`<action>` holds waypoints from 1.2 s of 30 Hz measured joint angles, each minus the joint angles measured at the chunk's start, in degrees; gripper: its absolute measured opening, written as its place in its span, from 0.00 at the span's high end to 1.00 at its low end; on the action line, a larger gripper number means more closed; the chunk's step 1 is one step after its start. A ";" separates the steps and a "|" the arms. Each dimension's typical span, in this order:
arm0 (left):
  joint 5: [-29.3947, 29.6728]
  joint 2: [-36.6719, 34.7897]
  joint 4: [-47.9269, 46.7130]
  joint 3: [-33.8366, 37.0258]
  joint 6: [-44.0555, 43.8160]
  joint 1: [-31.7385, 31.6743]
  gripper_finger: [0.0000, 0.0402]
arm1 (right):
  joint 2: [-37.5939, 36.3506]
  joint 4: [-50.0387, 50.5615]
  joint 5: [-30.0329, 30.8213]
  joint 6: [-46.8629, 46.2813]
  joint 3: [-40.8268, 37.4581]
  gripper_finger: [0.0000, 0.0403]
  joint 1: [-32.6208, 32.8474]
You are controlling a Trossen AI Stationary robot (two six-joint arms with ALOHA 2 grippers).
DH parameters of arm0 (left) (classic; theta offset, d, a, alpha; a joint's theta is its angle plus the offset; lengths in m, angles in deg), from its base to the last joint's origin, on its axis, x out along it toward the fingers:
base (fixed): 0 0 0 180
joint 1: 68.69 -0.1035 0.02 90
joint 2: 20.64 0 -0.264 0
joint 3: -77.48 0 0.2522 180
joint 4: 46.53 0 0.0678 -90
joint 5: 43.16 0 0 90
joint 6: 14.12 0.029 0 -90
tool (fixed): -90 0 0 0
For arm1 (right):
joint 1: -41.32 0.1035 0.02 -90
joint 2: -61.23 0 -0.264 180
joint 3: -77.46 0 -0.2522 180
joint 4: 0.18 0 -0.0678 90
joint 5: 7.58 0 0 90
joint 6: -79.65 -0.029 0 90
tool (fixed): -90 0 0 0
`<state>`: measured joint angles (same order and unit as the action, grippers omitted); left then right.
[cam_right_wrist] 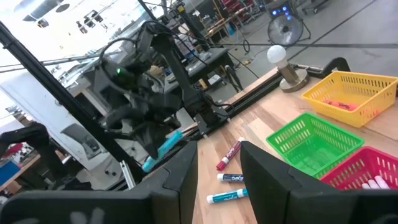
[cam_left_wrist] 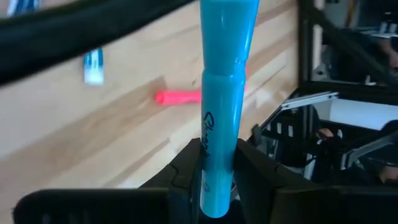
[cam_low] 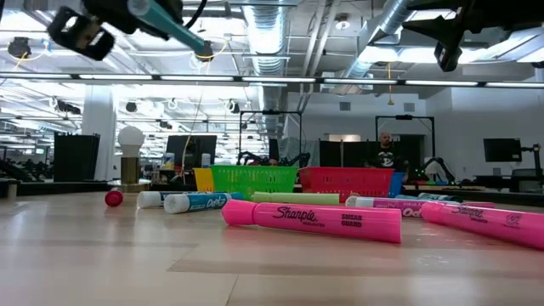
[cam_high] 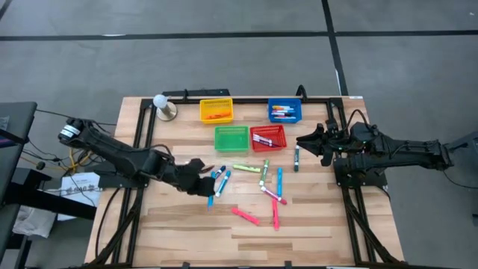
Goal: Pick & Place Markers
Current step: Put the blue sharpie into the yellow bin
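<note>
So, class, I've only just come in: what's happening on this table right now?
The left gripper is shut on a light blue marker, held above the table's left side. The right gripper hangs open and empty near the red basket. About a dozen markers lie loose on the wooden table. The yellow, blue and red baskets hold some; the green basket looks empty.

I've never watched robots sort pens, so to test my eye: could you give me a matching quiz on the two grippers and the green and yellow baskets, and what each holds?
1. left gripper
2. right gripper
3. green basket
4. yellow basket

A. orange markers inside
B. nothing, fingers open
C. light blue marker, gripped
D. no marker visible inside

Pairs: 1-C, 2-B, 3-D, 4-A
</note>
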<state>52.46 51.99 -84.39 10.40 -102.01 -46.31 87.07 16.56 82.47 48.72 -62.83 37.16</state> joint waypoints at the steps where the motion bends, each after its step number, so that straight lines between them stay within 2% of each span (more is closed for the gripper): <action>1: 0.32 -0.61 0.02 0.00 1.43 -0.62 0.81 | 0.00 0.00 0.00 0.00 0.00 0.72 0.00; 6: 0.60 -3.30 0.54 -0.02 8.98 -4.67 0.81 | 0.02 0.00 0.00 -0.04 0.00 0.72 0.00; 16: 0.62 -7.81 3.21 -0.05 29.39 -16.19 0.80 | 0.02 0.00 0.00 -0.09 0.00 0.72 0.00; 24: 0.25 -8.64 9.14 -0.28 46.63 -25.51 0.80 | 0.00 -0.02 0.00 -0.10 0.00 0.72 0.00; 36: -2.71 -8.60 9.53 -5.74 69.52 -37.85 0.80 | 0.02 -0.02 0.00 -0.11 0.00 0.72 0.00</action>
<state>49.76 43.39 -74.86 4.67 -32.49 -84.17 87.09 16.54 82.47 48.61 -62.83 37.16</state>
